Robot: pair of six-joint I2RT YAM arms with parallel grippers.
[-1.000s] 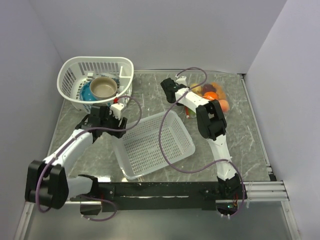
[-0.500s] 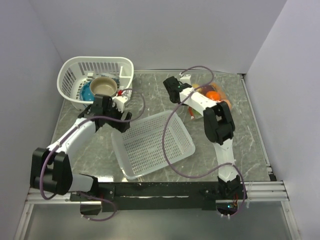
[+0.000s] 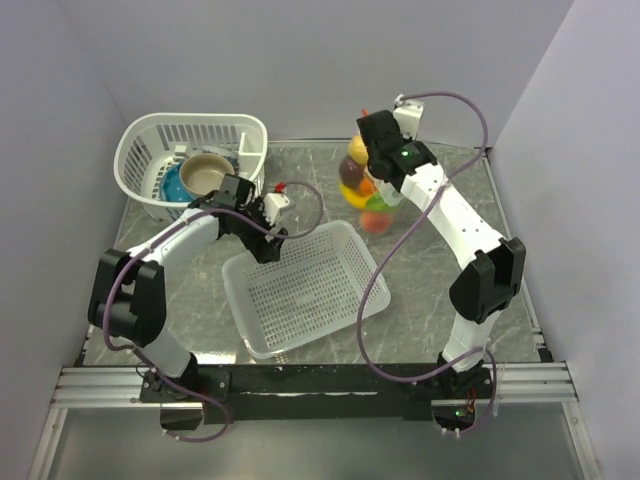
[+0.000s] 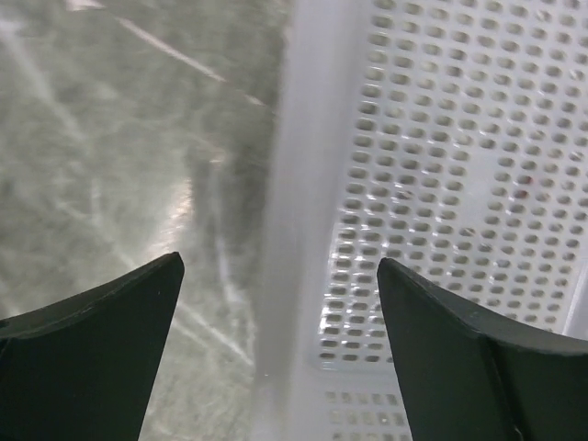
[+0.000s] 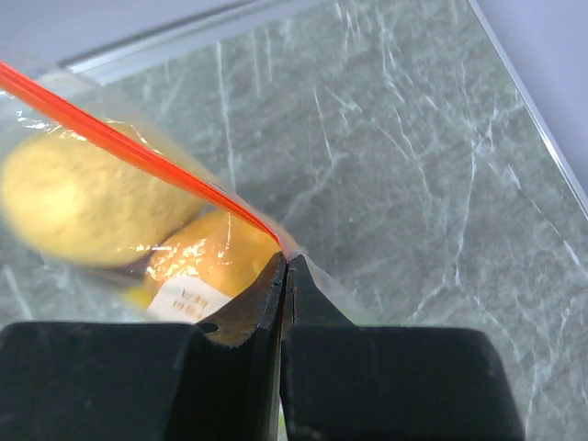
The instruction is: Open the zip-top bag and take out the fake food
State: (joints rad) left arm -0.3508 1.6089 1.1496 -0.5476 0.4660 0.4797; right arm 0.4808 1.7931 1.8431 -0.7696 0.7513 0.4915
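Top external, right gripper [image 3: 362, 135]: clenched on the top edge of the bag [image 3: 368, 195], which is raised off the table [image 3: 440, 270].
Top external, bag: hangs straight below the right gripper. The food [image 3: 356, 152] is packed inside, yellow nearest the gripper and orange lowest.
Top external, left gripper [image 3: 272, 242]: released, grasping nothing, over the far rim of the flat basket [image 3: 310, 290].
Top external, round basket [image 3: 150, 140]: behind the left gripper and apart from it, holding a bowl [image 3: 207, 175] and a blue dish [image 3: 172, 187].
Left wrist, left gripper [image 4: 278, 266]: jaws spread wide with nothing between them. The flat basket's white rim [image 4: 294, 184] runs under the gap, with mesh floor on one side and bare table [image 4: 110, 138] on the other.
Right wrist, right gripper [image 5: 283, 268]: jaws pressed together on the bag's corner, right where the zip strip [image 5: 119, 138] ends.
Right wrist, food [image 5: 83, 202]: yellow pieces behind the clear plastic, just past the fingertips. One carries a white label.
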